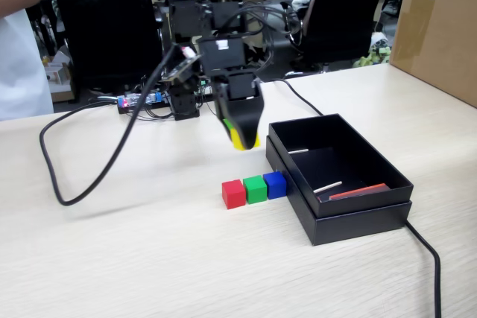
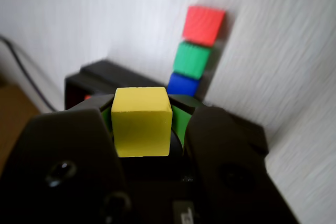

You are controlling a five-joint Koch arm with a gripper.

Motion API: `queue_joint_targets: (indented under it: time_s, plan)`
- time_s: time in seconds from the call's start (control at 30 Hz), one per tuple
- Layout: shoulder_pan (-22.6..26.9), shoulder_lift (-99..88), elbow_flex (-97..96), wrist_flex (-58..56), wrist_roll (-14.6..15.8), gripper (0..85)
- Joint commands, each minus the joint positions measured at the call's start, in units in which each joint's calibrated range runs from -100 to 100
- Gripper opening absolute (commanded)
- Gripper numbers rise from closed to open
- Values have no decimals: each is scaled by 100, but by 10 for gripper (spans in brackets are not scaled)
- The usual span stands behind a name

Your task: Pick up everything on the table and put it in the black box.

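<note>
Fingers (image 1: 244, 138) closed on the yellow cube (image 2: 142, 121), carried in the air above the table (image 1: 149, 258), just short of the black box (image 1: 358, 217)'s left wall in the fixed view.

Risks, as judged:
- Release too early: cube lands on the table or clips the stepped rim and bounces out.
- Low carry could knock the row below.
- Grip looks centred in the wrist view; slip seems unlikely.

Red cube (image 1: 233, 194), green cube (image 1: 256, 188), blue cube (image 1: 275, 184) sit touching in a row, blue end against the box's outer wall.

Yellow cube: solid, matte, crisp edges, small. Box: shallow, matte black, holding white sticks (image 1: 328, 186) and a red strip (image 1: 358, 192).
</note>
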Motion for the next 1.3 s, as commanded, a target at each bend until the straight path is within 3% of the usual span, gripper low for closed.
queue_joint_targets:
  time_s: [0.0, 0.3, 0.77, 1.03, 1.13, 1.27]
  plan:
    - [293, 150, 854, 8, 44, 68]
    - [684, 2640, 2223, 16, 68, 69]
    - [757, 3696, 2132, -139, 381, 80]
    - [767, 3443, 2005, -295, 396, 386]
    - [723, 2514, 1869, -295, 508, 434]
    - [454, 529, 1760, -295, 503, 431]
